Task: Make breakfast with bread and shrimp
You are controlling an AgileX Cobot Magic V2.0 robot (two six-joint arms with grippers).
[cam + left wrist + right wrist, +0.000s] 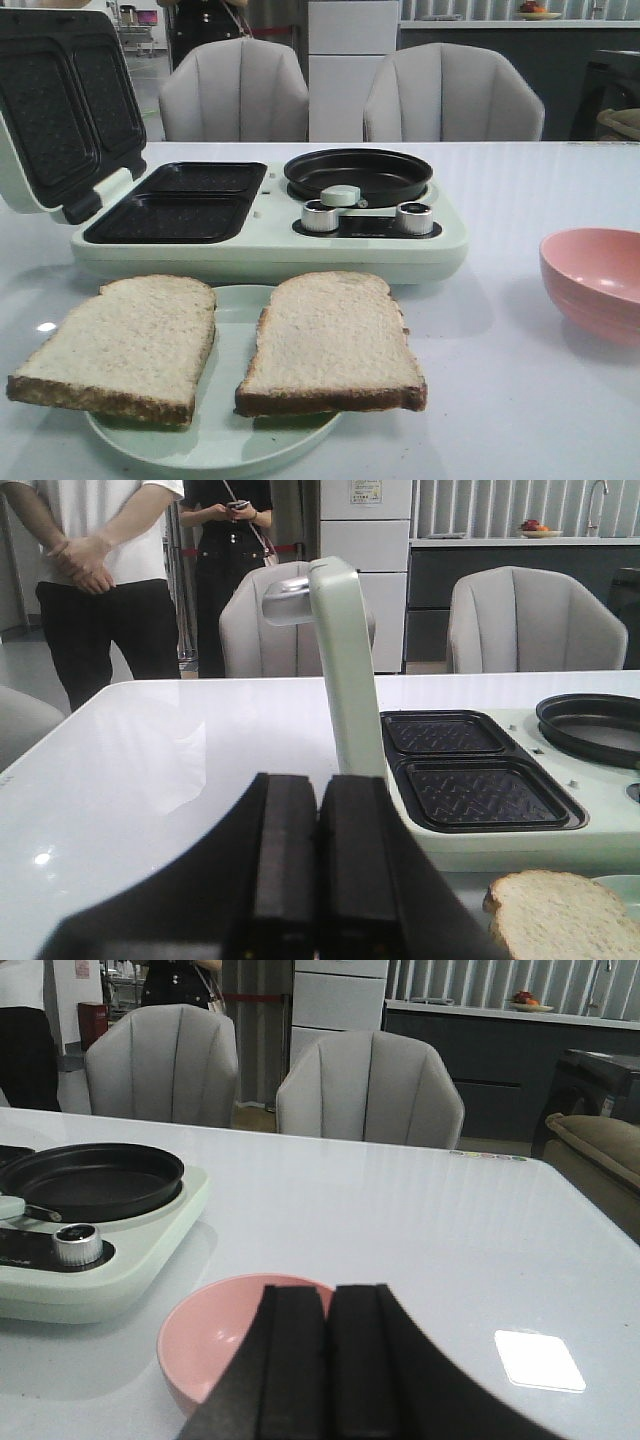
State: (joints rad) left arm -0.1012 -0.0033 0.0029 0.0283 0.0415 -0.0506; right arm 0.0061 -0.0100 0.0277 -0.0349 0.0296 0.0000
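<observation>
On the white tabletop [500,200], left to right:

Breakfast maker [270,240], pale green. Lid [65,105] stands open at the far left; two dark ribbed sandwich wells [180,203] are exposed and empty. A round black pan [358,173] sits on its right half, with two metal knobs [322,216] in front.

Plate [215,445], pale green, just in front of the maker. It carries the bread: left slice [125,345] and right slice [330,345], lying flat side by side, apart by a narrow gap, each overhanging the rim.

Handling, judged: the slices look light, soft and easily crushed or torn; crusts appear the firmest part. An overhanging crust edge is likely the best place to take hold, pinched gently.

Bowl [598,283], pink, well apart to the right. Its inside is barely visible in either view; no shrimp can be made out, so whether the bowl holds it cannot be told. Shrimp, if there, would likely be small, slick and hard to pinch.

Left gripper [318,860]: jaws pressed together, holding nothing, well above the tabletop, near the left slice's corner.

Right gripper [328,1360]: jaws closed with only a thin seam between, holding nothing, just in front of the bowl.
</observation>
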